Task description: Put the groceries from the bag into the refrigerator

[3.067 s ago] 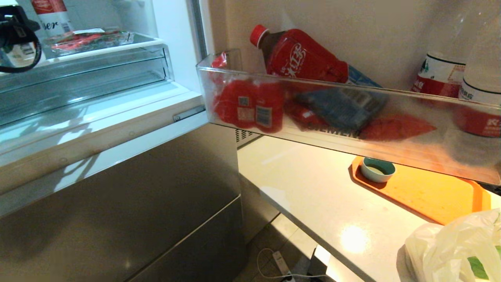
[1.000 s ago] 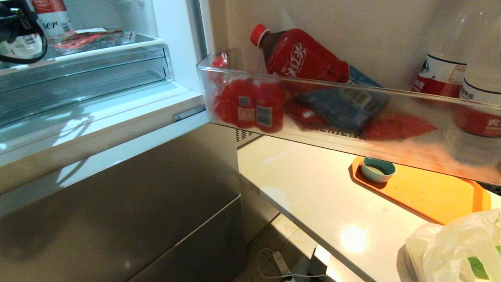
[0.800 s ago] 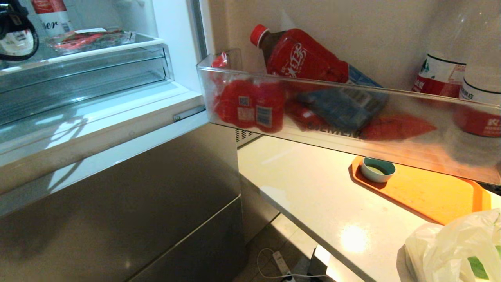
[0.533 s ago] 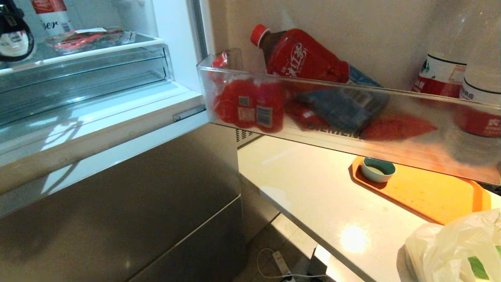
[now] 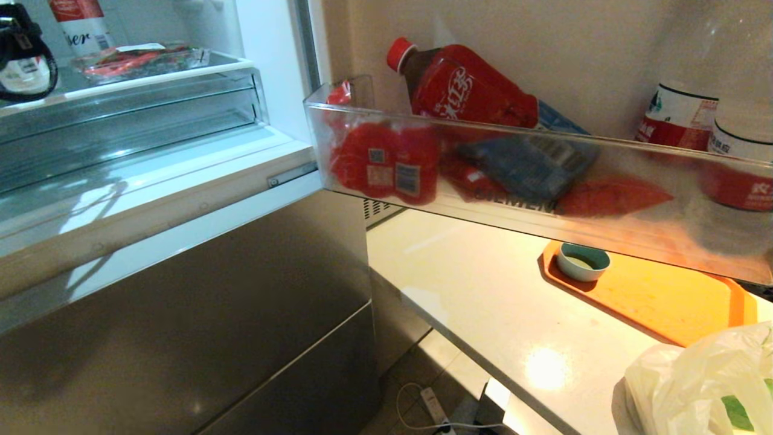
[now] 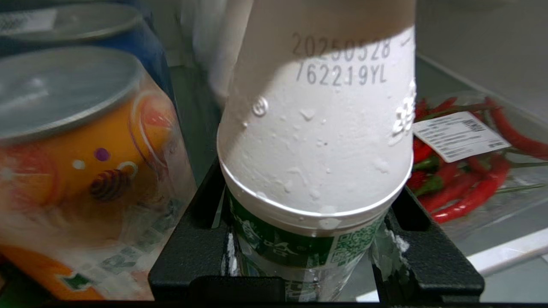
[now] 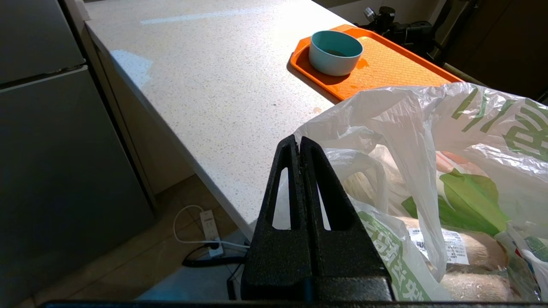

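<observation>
My left gripper is shut on a white bottle with a green label, its black fingers on either side of the label band. It holds the bottle inside the open refrigerator, over the upper clear shelf; in the head view that gripper shows at the far left top. The white bag with green print lies on the counter, holding a green leaf and beige wrapped lumps. My right gripper hangs shut and empty beside the bag.
An orange can stands close beside the bottle, with a tray of red chillies on its other side. The open door's bin holds red bottles above the counter. An orange tray carries a teal bowl.
The left gripper with the bottle has drifted slightly to the left at the shelf. Everything else stays where it was.
</observation>
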`<state>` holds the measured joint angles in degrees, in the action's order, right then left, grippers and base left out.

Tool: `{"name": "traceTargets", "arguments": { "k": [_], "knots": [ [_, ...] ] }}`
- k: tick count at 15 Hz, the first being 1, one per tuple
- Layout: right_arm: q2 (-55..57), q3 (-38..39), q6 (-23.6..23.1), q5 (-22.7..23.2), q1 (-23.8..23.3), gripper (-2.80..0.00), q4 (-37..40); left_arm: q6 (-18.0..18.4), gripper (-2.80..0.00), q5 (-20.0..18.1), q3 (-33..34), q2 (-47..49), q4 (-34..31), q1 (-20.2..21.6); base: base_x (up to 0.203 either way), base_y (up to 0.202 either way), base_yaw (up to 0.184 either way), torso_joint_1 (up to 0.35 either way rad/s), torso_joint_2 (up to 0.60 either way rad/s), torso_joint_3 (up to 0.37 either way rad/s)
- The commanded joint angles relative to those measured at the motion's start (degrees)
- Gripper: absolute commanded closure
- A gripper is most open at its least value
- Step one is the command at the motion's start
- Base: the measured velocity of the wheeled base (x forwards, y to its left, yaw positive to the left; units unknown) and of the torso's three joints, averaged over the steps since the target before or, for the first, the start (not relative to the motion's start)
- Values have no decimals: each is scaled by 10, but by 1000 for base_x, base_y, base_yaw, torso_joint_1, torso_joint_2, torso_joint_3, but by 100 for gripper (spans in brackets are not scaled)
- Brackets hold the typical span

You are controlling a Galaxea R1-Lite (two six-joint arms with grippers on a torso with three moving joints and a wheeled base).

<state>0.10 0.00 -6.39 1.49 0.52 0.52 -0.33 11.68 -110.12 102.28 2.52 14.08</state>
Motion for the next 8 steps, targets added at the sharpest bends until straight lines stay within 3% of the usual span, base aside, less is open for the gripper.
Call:
{"name": "traceTargets", "arguments": {
  "k": [1,8],
  "knots": [
    [0,0,0,0,0,0,0,0,0,1,-1,13,1,-1,0,0,0,0,0,0],
    [0,0,1,0,1,0,0,0,0,1,-3,27,18,-1,0,0,0,0,0,0]
  ]
}}
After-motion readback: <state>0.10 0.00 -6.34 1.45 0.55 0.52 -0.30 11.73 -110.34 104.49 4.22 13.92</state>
